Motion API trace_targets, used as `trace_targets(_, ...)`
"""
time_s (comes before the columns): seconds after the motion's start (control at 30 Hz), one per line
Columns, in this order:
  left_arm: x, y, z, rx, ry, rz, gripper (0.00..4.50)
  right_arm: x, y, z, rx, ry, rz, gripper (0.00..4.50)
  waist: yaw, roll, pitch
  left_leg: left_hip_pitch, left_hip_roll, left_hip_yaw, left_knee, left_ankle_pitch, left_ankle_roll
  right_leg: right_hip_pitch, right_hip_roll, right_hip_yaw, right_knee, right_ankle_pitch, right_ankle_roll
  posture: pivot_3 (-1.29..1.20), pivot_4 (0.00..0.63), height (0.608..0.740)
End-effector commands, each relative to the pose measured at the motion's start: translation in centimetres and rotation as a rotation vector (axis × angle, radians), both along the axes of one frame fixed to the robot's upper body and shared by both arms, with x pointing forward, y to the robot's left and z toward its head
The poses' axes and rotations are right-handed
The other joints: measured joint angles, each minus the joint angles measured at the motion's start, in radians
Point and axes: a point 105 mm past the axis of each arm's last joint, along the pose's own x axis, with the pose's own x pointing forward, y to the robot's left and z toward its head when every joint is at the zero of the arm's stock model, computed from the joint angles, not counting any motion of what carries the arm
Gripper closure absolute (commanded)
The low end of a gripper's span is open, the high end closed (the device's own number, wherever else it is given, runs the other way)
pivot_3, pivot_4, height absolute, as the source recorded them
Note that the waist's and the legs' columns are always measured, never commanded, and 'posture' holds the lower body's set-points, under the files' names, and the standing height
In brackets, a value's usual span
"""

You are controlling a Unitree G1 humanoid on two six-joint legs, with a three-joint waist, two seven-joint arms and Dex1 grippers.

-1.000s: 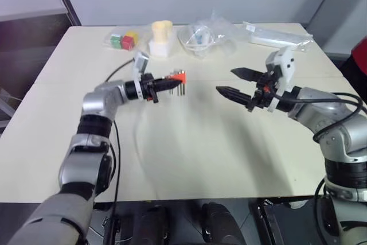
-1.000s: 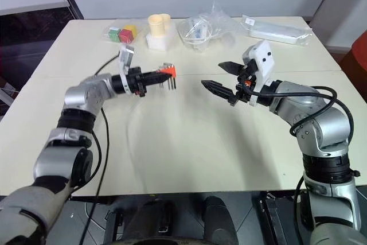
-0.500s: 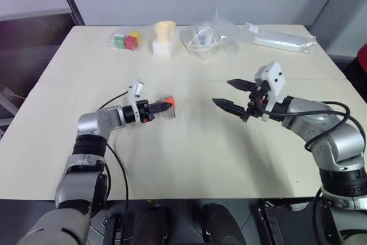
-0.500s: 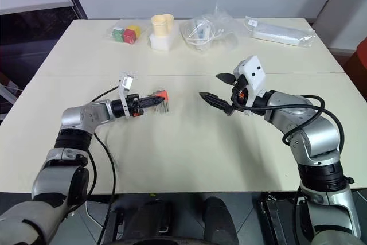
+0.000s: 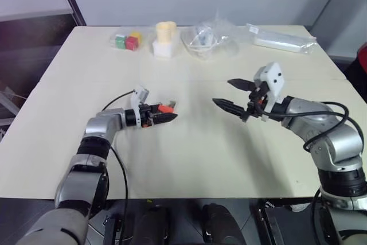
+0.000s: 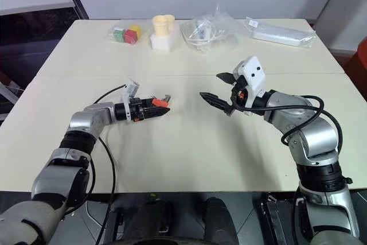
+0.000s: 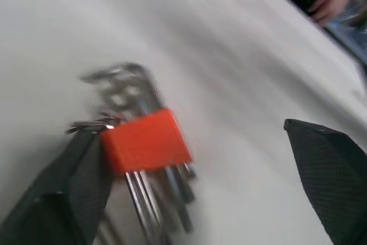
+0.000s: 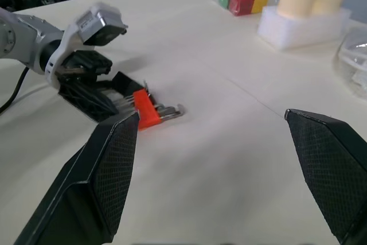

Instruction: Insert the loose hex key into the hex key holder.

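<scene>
Cream-white tabletop (image 5: 189,159) carries everything. On the left, the left gripper (image 6: 153,109) lies low over the table, its black fingers spread apart around the hex key holder (image 6: 160,102). That red-orange block rests on the table with its grey keys fanned out from both sides; in the left wrist view it sits just beside one finger, well clear of the other. A separate loose hex key I cannot tell apart from the bundle. At the far edge stand coloured toy cubes (image 5: 127,41), a cream cup on white foam (image 5: 166,30) and crumpled clear plastic bags (image 5: 207,34). On the right, the right gripper (image 6: 215,89) hovers above the table, jaws wide and empty, pointing toward the holder but well apart from it.
</scene>
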Motion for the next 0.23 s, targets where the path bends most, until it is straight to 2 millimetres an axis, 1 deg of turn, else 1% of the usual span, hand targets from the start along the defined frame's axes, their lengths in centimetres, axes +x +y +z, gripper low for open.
trace_targets(0.03,0.8,2.6,2.5,0.001,-0.123,0.101,0.10,-0.1,-1.1,0.9,-0.005,-0.046,-0.029,0.28,-0.001,0.000,0.000,0.000,0.000,0.000,0.000,0.000,0.000,0.000,0.000,0.000,0.000,0.000,0.000,0.00,0.150,0.740)
trace_targets(0.13,0.6,4.6,3.6,0.052,-0.213,0.165,0.10,0.0,-2.2,0.5,-0.020,-0.035,-0.067,0.28,0.000,0.000,0.000,0.000,0.000,0.000,0.000,0.000,0.000,0.000,0.000,0.000,0.000,0.000,0.000,0.00,0.150,0.740)
trace_targets(0.23,-0.2,5.8,4.4,0.077,-0.273,0.213,0.10,-0.1,-3.3,0.0,-0.032,-0.025,-0.108,0.28,0.000,0.000,0.000,0.000,0.000,0.000,0.000,0.000,0.000,0.000,-0.001,0.001,0.000,0.000,0.000,0.00,0.150,0.740)
